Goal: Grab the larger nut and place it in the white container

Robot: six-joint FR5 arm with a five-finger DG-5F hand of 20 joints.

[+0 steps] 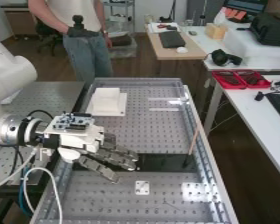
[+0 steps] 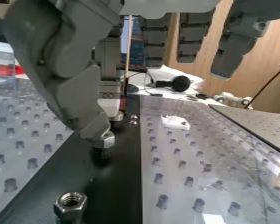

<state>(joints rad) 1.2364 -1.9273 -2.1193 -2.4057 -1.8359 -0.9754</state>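
Observation:
The hand (image 1: 105, 156) hangs over the black strip (image 1: 167, 163) with its fingers extended and nothing between them. In the wrist view the hand (image 2: 64, 65) has its thumb and fingers spread apart above the same strip. A metal hex nut (image 2: 71, 201) lies on the strip, a short way from the thumb tip and not touching it. Farther along the strip sits a much smaller shiny piece (image 2: 133, 119), perhaps the other nut. A white box-like container (image 1: 107, 97) stands on a white plate at the bench's far end.
The perforated metal bench (image 1: 147, 135) has raised side rails. A small white square piece (image 1: 142, 187) lies near the strip, seen also as a white block (image 2: 175, 122). A thin wooden stick (image 1: 193, 141) leans at the right rail. Clear sheets lie near that rail.

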